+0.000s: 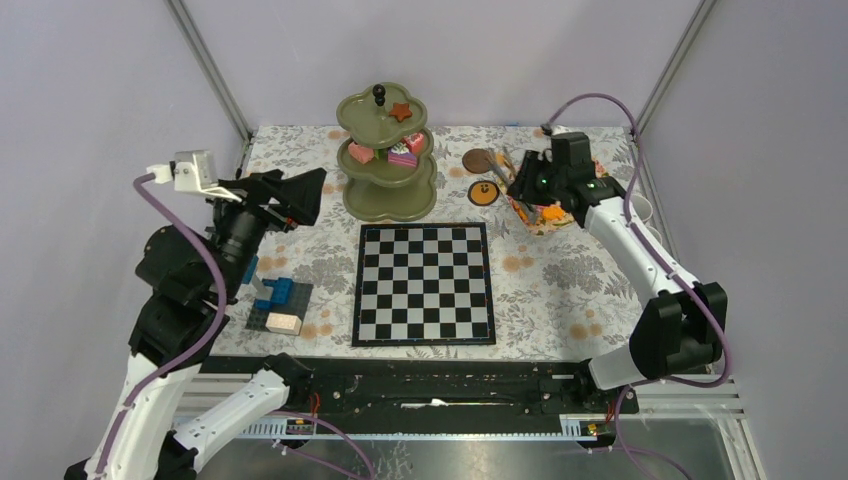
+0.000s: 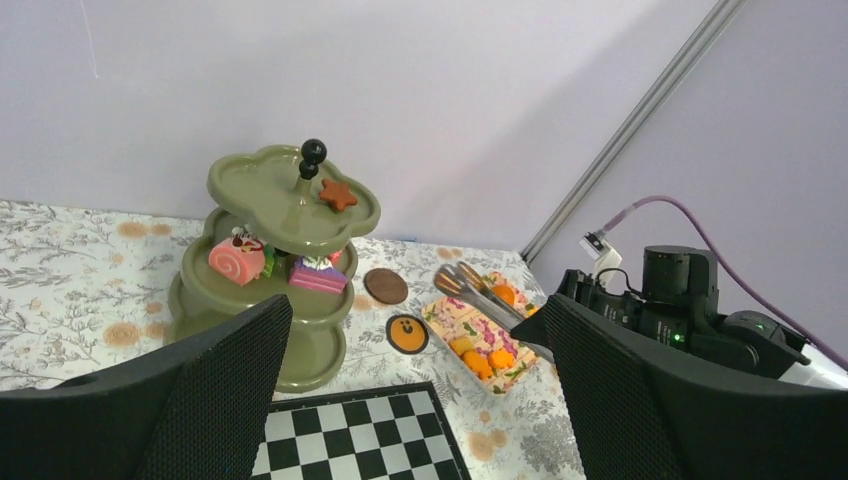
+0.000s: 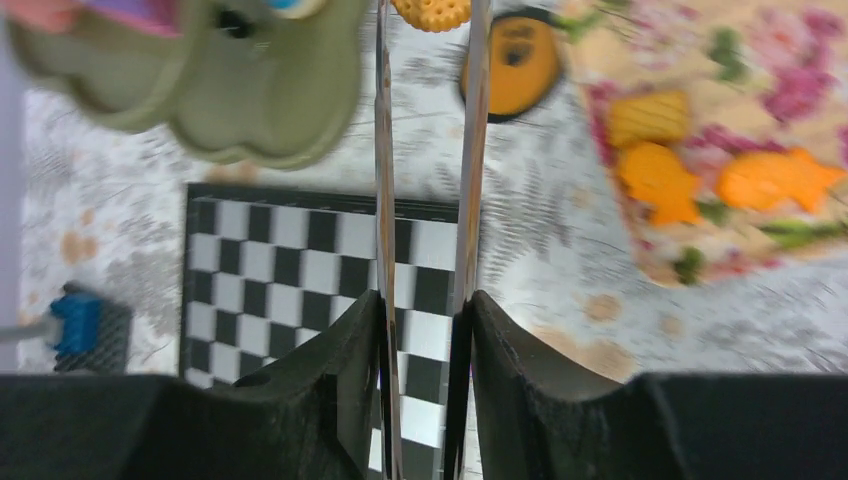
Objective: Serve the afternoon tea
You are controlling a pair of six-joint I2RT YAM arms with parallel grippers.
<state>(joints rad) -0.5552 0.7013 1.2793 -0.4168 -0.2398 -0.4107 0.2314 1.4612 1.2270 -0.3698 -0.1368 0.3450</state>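
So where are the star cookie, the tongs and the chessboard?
star cookie (image 2: 338,194), left wrist view, its middle.
tongs (image 3: 470,150), right wrist view, on one metal arm.
chessboard (image 1: 424,285), top external view, centre of the board.

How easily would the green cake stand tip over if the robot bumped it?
Probably not easily: the stand is widest at the bottom, flat on the table. It is tall, though, so a bump near the black knob might rock it. The star biscuit looks loose on top and could slide off.
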